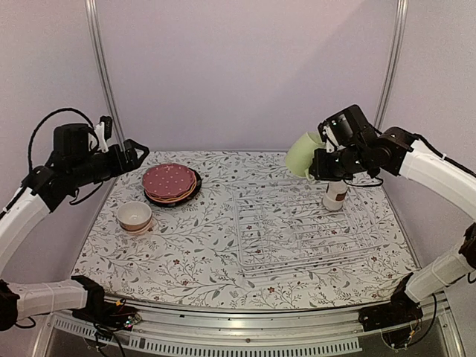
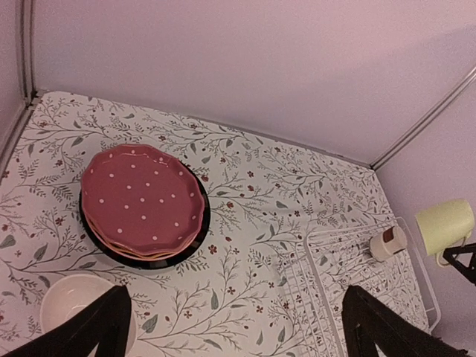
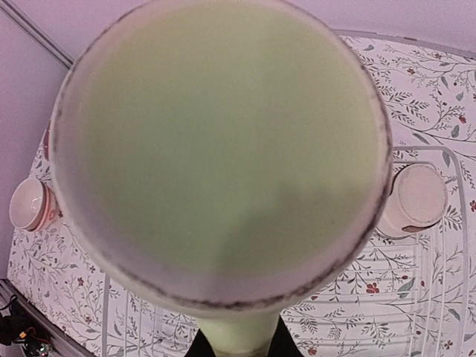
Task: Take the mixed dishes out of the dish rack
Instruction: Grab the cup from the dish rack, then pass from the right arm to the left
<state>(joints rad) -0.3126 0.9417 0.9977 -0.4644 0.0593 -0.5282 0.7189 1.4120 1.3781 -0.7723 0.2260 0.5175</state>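
Observation:
My right gripper [image 1: 321, 160] is shut on the handle of the pale green cup [image 1: 302, 154] and holds it in the air above the far edge of the white wire dish rack [image 1: 256, 253]. The cup fills the right wrist view [image 3: 223, 149]. A small grey-white cup [image 1: 335, 195] stands in the rack's far right part. A stack of plates with the maroon dotted plate [image 1: 169, 180] on top lies left of the rack. A white-and-red patterned bowl [image 1: 134, 216] sits in front of the stack. My left gripper [image 1: 138, 153] is open and empty, up above the table's far left.
The floral tablecloth [image 1: 186, 253] covers the table. Metal frame posts [image 1: 104, 74] stand at both back corners against the pale wall. The table's front edge has a metal rail [image 1: 238, 320].

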